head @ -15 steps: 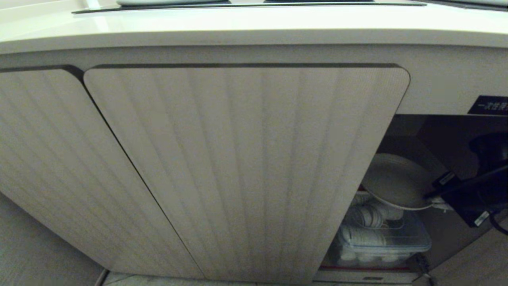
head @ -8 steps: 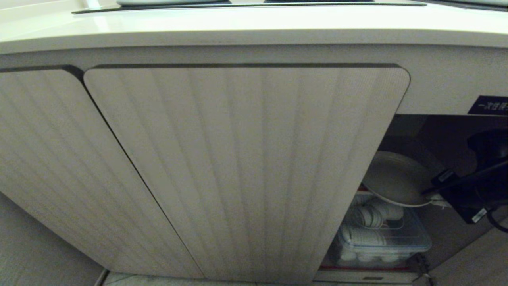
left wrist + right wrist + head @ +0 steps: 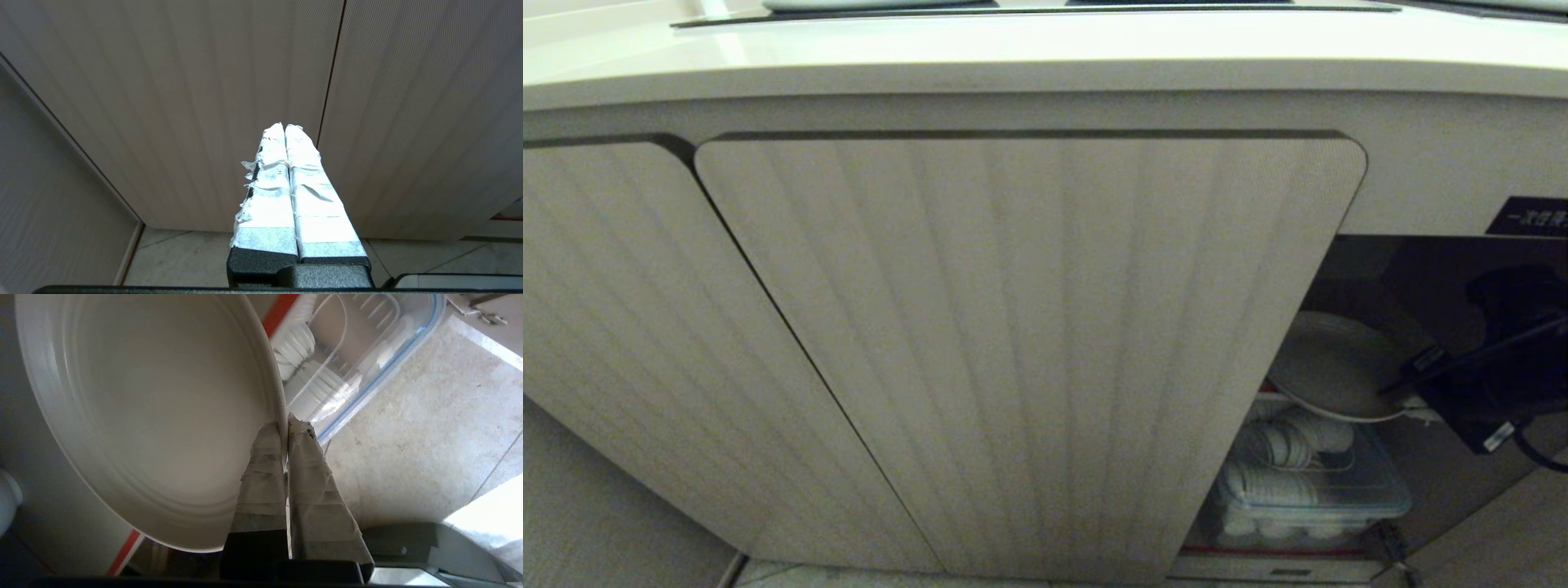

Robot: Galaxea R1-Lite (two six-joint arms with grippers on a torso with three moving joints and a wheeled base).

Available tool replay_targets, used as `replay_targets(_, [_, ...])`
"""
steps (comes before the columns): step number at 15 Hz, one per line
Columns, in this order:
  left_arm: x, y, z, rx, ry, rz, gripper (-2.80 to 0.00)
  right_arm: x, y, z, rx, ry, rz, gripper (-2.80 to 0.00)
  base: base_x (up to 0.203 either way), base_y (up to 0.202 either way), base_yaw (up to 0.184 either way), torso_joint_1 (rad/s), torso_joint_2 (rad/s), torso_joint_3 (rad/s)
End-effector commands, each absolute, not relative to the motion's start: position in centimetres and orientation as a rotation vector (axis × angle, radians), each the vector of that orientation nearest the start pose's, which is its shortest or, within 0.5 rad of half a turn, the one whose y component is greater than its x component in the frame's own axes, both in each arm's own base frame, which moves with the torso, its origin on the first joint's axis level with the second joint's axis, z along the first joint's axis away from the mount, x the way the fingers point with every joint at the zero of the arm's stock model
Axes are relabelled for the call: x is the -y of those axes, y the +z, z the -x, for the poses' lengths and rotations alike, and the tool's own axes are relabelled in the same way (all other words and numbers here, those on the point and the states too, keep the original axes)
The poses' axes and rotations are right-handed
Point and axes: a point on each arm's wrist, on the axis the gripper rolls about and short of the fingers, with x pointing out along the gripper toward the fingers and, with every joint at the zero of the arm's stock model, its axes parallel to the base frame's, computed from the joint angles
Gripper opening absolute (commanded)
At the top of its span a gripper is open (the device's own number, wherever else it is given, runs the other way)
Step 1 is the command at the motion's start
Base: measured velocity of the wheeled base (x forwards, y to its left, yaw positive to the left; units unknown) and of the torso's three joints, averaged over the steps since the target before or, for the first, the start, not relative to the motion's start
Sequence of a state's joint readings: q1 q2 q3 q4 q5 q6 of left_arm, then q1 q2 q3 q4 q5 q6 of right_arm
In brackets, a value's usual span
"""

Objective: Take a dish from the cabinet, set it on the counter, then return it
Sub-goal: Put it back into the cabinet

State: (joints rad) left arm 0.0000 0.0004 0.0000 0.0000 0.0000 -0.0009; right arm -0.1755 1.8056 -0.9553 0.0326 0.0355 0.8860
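Observation:
The cream dish (image 3: 1335, 367) (image 3: 155, 416) hangs in the open right bay of the cabinet (image 3: 1013, 343), tilted and lifted off the shelf. My right gripper (image 3: 1411, 400) (image 3: 285, 424) is shut on the dish's rim, one taped finger on each face. The dark right arm reaches in from the right edge of the head view. The counter (image 3: 1045, 49) runs along the top above the doors. My left gripper (image 3: 284, 127) is shut and empty, parked low in front of the closed ribbed doors.
Below the dish a clear lidded box (image 3: 1307, 490) (image 3: 359, 355) holds white crockery. A small black label (image 3: 1531, 219) sits above the open bay. The closed ribbed door's edge (image 3: 1258, 367) borders the opening on its left. Tiled floor (image 3: 408, 457) lies below.
The right gripper has carried the dish a little further into the cabinet bay; the dish now shows flatter. The left arm has not moved.

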Motion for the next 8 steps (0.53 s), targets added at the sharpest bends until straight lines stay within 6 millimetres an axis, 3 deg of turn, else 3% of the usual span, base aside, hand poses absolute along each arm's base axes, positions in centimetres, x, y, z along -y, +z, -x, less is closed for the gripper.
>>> replay_targets(1, [0.0, 7.5, 2.3, 0.000, 0.000, 0.002, -2.80, 5.4, 12.9, -30.9, -0.767, -0.519, -0.921, -2.80, 0.000, 0.000, 0.000, 0.000, 0.00, 0.000])
replay_targets(8, [0.0, 7.5, 2.3, 0.000, 0.000, 0.002, -2.80, 5.6, 12.9, -32.9, -0.745, -0.530, -0.937, -2.80, 0.000, 0.000, 0.000, 0.000, 0.00, 0.000])
